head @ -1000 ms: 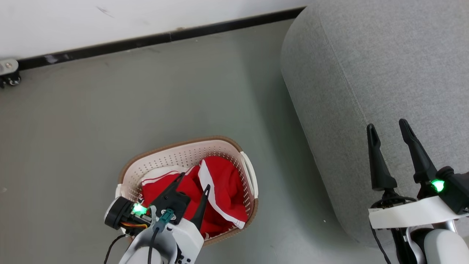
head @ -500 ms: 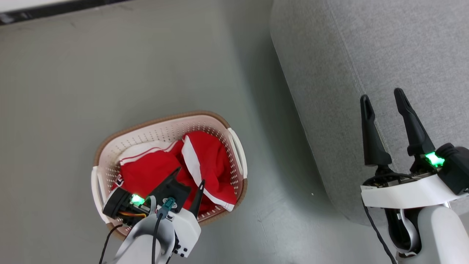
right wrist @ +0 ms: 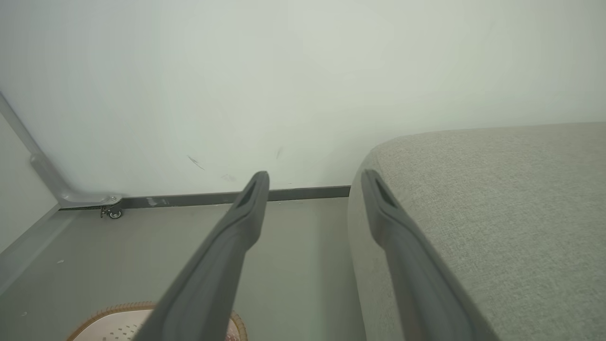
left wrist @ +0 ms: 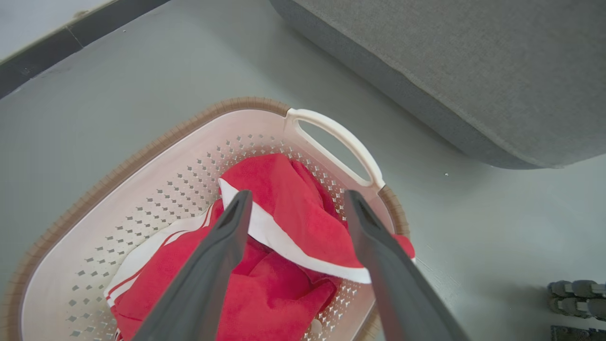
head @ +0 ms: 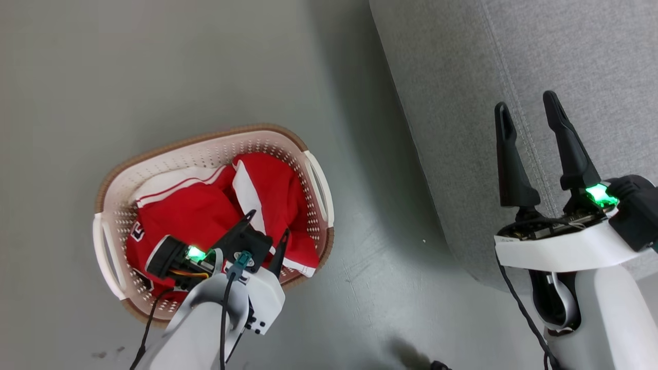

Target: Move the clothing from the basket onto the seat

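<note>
Inside perforated oval basket [head: 205,153], rumpled clothing [head: 190,216]

Grey floor [head: 154,61] covers the upper left. In the right wrist view, white wall [right wrist: 303,71] spans the top; dark baseboard [right wrist: 189,200] and a small caster [right wrist: 113,214] sit mid-left.

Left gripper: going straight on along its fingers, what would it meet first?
Probably the red clothing in the basket, its white-trimmed piece framed between the open fingers of the left gripper; height above the fabric is unclear.
</note>
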`<state>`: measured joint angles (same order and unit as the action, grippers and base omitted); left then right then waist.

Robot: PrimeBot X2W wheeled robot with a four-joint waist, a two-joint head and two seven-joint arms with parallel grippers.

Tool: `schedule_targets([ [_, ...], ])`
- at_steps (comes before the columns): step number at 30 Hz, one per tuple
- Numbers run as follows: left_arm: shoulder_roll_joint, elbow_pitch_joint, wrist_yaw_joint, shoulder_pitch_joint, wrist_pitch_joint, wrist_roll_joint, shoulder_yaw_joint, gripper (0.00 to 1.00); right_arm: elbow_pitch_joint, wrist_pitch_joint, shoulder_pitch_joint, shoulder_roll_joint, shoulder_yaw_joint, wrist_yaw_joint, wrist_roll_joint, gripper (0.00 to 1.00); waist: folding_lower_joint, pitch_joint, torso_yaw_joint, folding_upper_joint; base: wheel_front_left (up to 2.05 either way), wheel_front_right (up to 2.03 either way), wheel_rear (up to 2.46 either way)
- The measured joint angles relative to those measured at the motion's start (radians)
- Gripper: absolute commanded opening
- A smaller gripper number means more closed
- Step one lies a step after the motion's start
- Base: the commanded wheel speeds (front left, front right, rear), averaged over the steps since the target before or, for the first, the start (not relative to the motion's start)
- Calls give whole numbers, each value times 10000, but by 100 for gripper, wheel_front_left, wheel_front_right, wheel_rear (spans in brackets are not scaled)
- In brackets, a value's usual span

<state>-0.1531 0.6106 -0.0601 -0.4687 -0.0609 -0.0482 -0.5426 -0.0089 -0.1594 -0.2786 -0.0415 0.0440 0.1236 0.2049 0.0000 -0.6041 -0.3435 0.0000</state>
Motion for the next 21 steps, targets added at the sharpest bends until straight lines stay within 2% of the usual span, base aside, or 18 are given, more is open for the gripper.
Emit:
schedule_targets([
  [21, 36, 1315, 13, -1126, 357, 73, 144, 100, 732, -537, -1172, -4, 481, 0, 481, 100, 0, -1545, -610, 0, 0, 0, 0],
])
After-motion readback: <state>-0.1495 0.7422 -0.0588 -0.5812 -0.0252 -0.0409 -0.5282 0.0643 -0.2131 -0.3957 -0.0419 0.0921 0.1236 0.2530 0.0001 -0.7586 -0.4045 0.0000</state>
